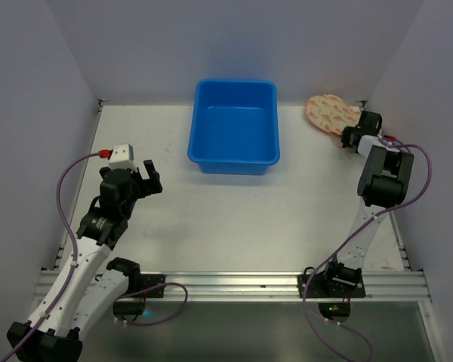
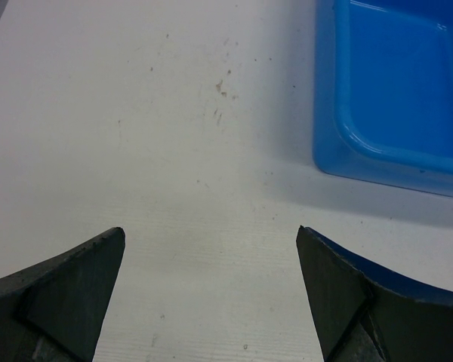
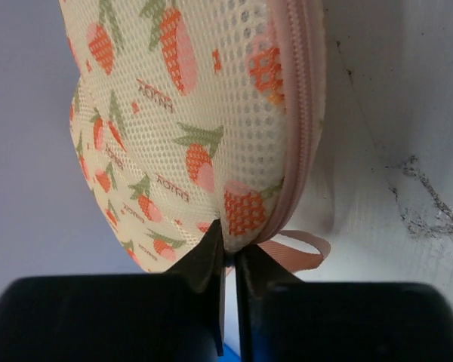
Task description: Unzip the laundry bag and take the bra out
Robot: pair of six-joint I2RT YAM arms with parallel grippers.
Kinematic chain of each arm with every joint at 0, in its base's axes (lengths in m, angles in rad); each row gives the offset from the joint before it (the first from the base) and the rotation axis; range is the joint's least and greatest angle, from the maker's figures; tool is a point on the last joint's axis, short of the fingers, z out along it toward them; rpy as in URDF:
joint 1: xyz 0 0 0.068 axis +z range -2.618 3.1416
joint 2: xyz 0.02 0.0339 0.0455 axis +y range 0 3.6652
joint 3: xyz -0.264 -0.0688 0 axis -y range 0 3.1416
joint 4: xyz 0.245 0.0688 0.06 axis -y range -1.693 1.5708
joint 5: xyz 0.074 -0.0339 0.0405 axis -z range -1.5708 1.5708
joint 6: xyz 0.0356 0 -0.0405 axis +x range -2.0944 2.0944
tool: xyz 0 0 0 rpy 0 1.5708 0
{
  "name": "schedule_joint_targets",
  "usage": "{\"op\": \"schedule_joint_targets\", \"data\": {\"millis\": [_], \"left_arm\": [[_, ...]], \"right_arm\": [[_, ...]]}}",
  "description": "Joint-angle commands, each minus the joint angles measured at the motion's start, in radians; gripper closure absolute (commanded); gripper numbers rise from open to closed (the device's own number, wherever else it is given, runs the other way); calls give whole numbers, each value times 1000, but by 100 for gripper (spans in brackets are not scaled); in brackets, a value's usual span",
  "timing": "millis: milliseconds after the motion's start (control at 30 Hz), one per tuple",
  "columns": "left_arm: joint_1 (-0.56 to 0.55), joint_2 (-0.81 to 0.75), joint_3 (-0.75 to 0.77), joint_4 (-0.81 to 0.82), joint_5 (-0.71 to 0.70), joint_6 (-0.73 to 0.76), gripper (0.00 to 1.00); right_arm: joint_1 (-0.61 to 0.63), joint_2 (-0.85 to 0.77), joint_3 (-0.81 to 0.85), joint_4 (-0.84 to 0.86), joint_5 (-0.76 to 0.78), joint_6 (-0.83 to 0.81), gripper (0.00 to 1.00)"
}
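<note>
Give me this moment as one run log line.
right gripper: shut on laundry bag edge | left gripper: open, near blue tub | zipper: closed where visible | bra: unseen

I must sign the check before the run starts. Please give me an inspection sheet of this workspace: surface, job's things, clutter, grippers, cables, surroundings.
Surface: white table, with a few small brown specks near the tub.
Job's things: laundry bag at the far right corner; the part of its zipper in view is shut. Bra: nothing seen.
Clutter: blue tub at the far centre, nothing inside it.
Grippers: left gripper open, above the table; right gripper shut on the bag's edge, beside a pink loop.
Cables: purple cables loop along both arms, apart from bag and tub.
Surroundings: plain pale walls on three sides.
</note>
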Motion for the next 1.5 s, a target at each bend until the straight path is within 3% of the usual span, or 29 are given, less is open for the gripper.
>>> {"op": "schedule_joint_targets", "data": {"millis": [0,267,600,867,1067,1333,1467], "left_arm": [[9,2,13,40,-24,10,0],[9,-29,8,43,-24,9,0],[9,-81,2,49,-1,7,0],[9,-89,-1,60,56,9,0],[7,-28,82,17,195,10,0],[7,48,182,-18,361,27,0],[7,101,222,-36,469,47,0]], "right_arm": [[-6,-11,-27,72,29,26,100],[19,-227,-295,361,-74,-84,100],[50,-531,-639,415,-112,-283,100],[59,-974,-815,170,-151,-524,100],[90,-1281,-795,-199,-168,-795,100],[128,-1534,-789,-476,-453,-972,100],[273,-1585,-800,-463,-661,-951,100]]}}
